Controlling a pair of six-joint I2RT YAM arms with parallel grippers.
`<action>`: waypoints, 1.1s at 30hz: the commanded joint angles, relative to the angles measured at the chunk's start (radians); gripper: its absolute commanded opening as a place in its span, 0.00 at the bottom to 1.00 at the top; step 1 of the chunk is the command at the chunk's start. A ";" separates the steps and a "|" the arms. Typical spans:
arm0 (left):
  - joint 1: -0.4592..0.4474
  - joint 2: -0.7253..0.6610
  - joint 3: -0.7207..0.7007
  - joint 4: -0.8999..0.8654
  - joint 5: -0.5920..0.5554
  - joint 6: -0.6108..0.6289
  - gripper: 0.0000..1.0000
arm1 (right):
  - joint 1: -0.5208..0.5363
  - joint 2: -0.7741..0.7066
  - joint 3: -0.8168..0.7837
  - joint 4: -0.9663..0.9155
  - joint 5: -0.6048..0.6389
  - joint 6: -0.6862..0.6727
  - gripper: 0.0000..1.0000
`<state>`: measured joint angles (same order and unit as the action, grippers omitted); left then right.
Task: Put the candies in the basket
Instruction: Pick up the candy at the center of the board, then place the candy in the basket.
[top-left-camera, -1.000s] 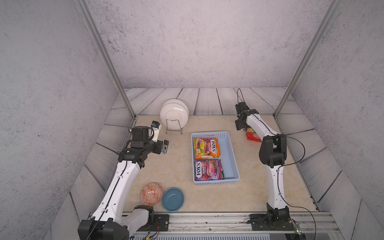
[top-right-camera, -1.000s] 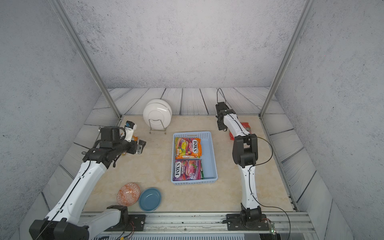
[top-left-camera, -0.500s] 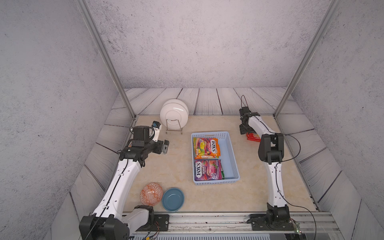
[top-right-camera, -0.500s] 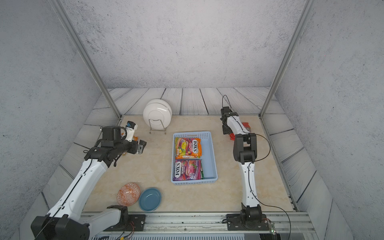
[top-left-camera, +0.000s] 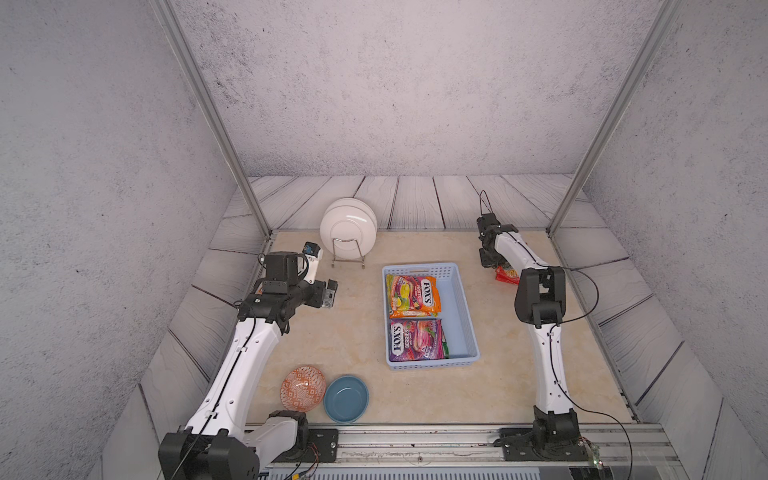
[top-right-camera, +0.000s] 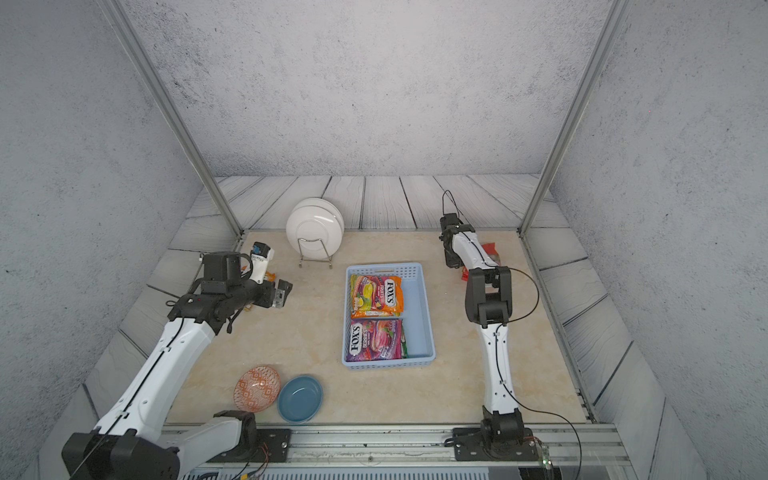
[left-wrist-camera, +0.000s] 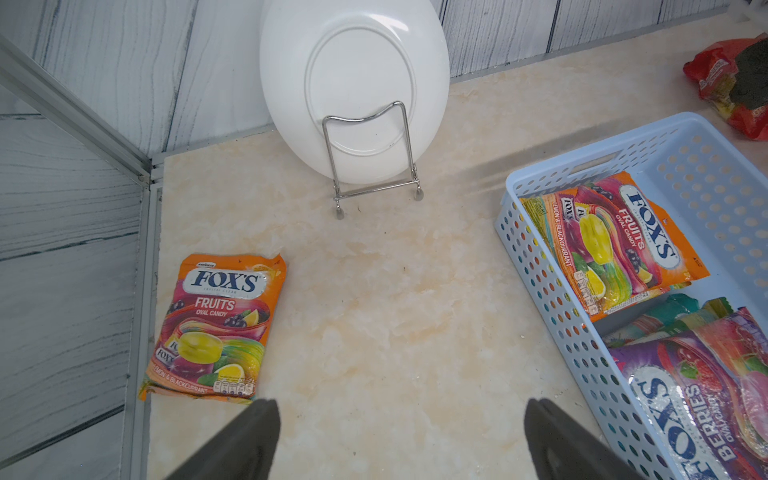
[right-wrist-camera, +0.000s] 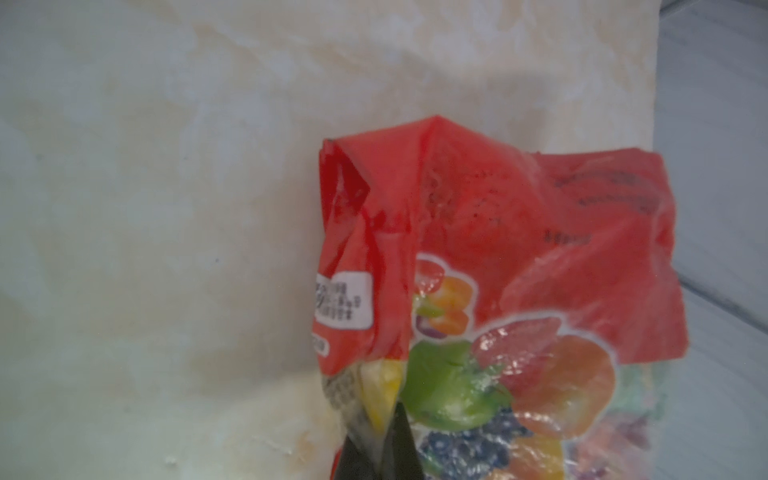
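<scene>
On the pale marbled bench, one light blue perforated plastic basket holds three visible candy bags: an orange FOX'S Fruits bag, a purple FOX'S Berries bag and a teal bag beneath the purple. Two lie outside: a second orange FOX'S bag by the far left corner, and a red fruit-printed bag near the far right corner, pinched by the right fingers. The left fingers are spread wide, empty.

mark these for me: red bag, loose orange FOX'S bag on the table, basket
red bag (right-wrist-camera: 498, 216), right wrist view, plain red part of its face.
loose orange FOX'S bag (left-wrist-camera: 216, 328), left wrist view, middle of its printed front.
basket (top-left-camera: 457, 320), in a top view, bare strip of its floor.
</scene>
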<state>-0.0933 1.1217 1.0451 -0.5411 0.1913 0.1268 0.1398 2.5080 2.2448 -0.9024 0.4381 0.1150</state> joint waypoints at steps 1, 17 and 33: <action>0.008 -0.024 0.022 -0.009 0.002 -0.002 0.98 | -0.001 -0.079 -0.060 -0.012 -0.069 -0.034 0.00; -0.009 -0.070 0.008 0.000 0.018 -0.003 0.98 | 0.078 -0.487 -0.366 0.184 -0.227 -0.337 0.00; -0.014 -0.082 -0.001 0.003 0.023 -0.001 0.98 | 0.267 -0.842 -0.599 0.430 -0.376 -0.697 0.00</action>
<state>-0.1032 1.0588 1.0447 -0.5411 0.2001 0.1268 0.3790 1.7710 1.6577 -0.6163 0.0944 -0.4763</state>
